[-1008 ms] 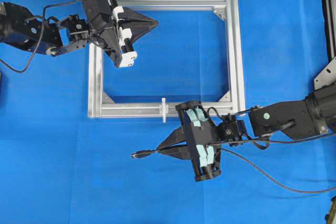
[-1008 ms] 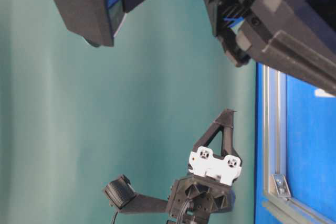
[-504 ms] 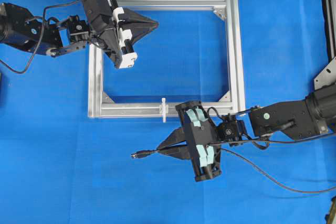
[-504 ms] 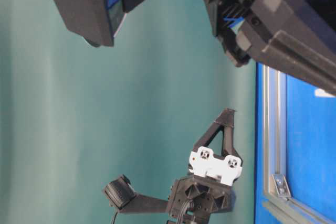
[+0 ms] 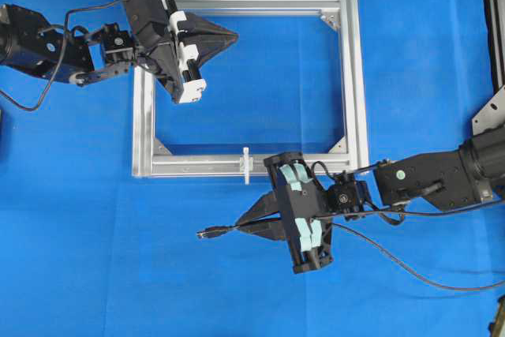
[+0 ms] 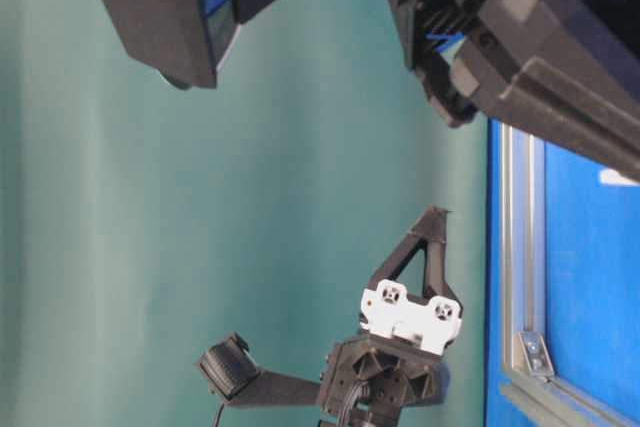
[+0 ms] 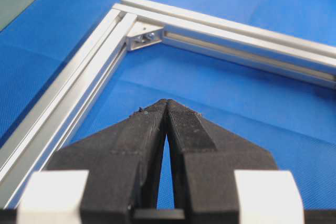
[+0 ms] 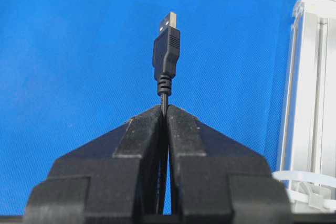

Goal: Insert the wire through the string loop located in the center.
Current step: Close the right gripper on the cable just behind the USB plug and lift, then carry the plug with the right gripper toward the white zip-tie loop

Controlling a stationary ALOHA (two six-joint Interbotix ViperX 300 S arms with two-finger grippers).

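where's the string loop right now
Overhead, the string loop sits mid-way on the frame's near rail, just up-left of the right hand.

Blue table (image 5: 95, 258): silver frame (image 5: 353, 76) lying flat.

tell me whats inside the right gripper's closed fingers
The wire is pinched in the right gripper, its plug sticking out past the tips. The stretch between the fingers is mostly hidden.

Wire (image 8: 166, 59) pinched between black fingers (image 8: 136, 135), plug tip upward, silver frame (image 8: 307, 93) at right.
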